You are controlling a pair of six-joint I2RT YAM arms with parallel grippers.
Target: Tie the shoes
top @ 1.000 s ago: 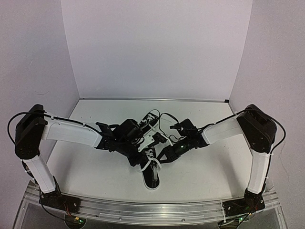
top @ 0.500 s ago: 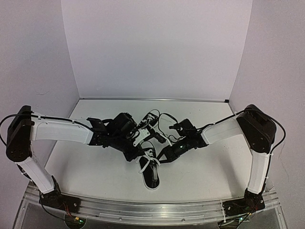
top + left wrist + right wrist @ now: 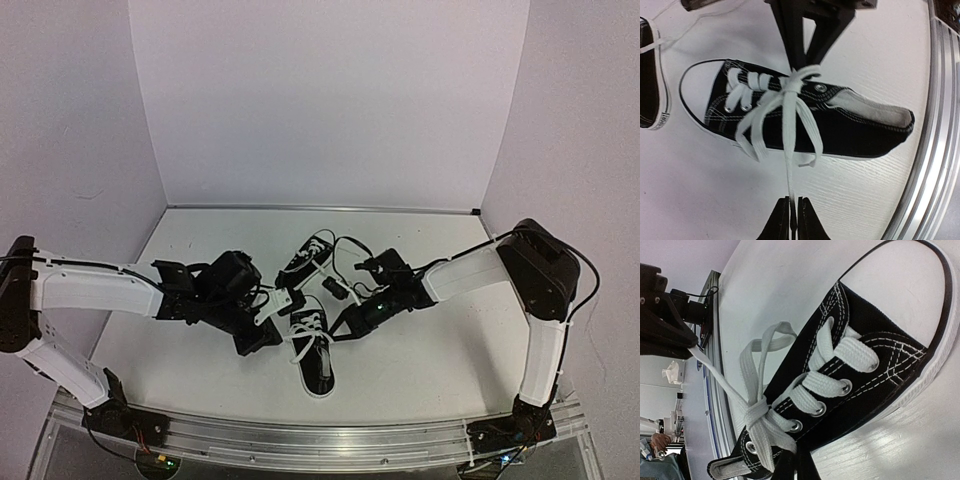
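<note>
Arms reach inward, low over the bench [image 3: 430, 360], elbows flared out, both wrists meeting at the near shoe [image 3: 318, 360]. It lies mid-bench with its heel toward the bases, and the far shoe [image 3: 310, 255] lies just beyond. Left claw [image 3: 793, 212] is pinched on a taut lace [image 3: 788, 150] end. Right claw [image 3: 792, 467] is closed on the lace at the knot.

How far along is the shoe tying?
Done: the near shoe has a knot crossed over its tongue. In hand: the left hand pinches a lace end pulled straight; the right hand is closed on lace at the knot. Left: snugging that knot, then the far shoe, whose laces trail loose.
</note>
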